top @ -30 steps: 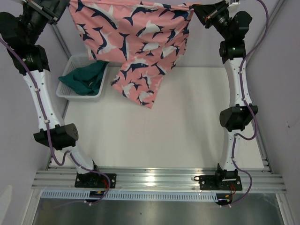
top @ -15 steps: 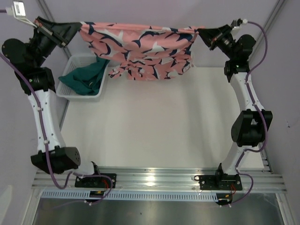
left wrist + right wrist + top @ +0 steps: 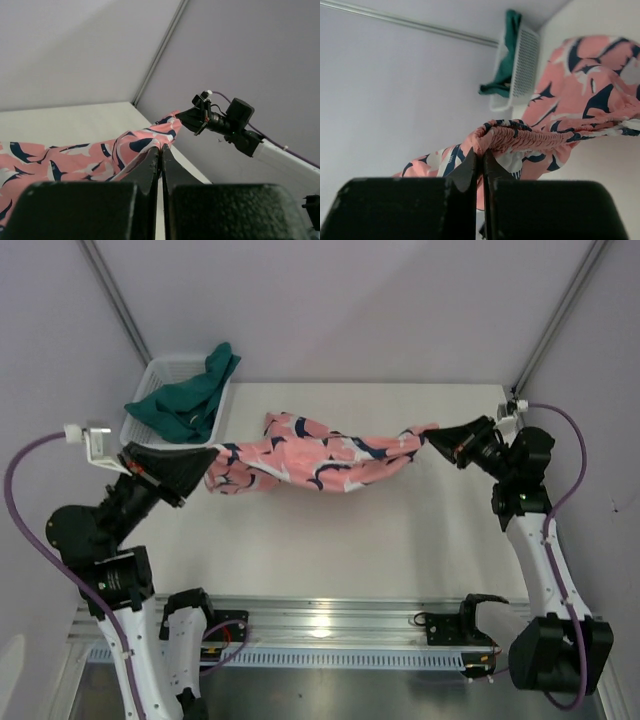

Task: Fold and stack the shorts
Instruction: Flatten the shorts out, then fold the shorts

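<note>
— Between the claws, what's held?
— Pink shark-print shorts point(image 3: 320, 455), stretched high over the table point(image 3: 350, 540). The left gripper point(image 3: 204, 480) and right gripper point(image 3: 433, 435) each pinch an end tight, fingertips buried. Behind the left claw, teal shorts point(image 3: 190, 400) overhang the basket point(image 3: 150, 375).

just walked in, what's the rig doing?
Both arms are holding the pink shark-print shorts stretched between them, high over the table: left gripper shut on one end, right gripper shut on the other. No fold made yet. The teal shorts lie in the basket at the far left.
</note>
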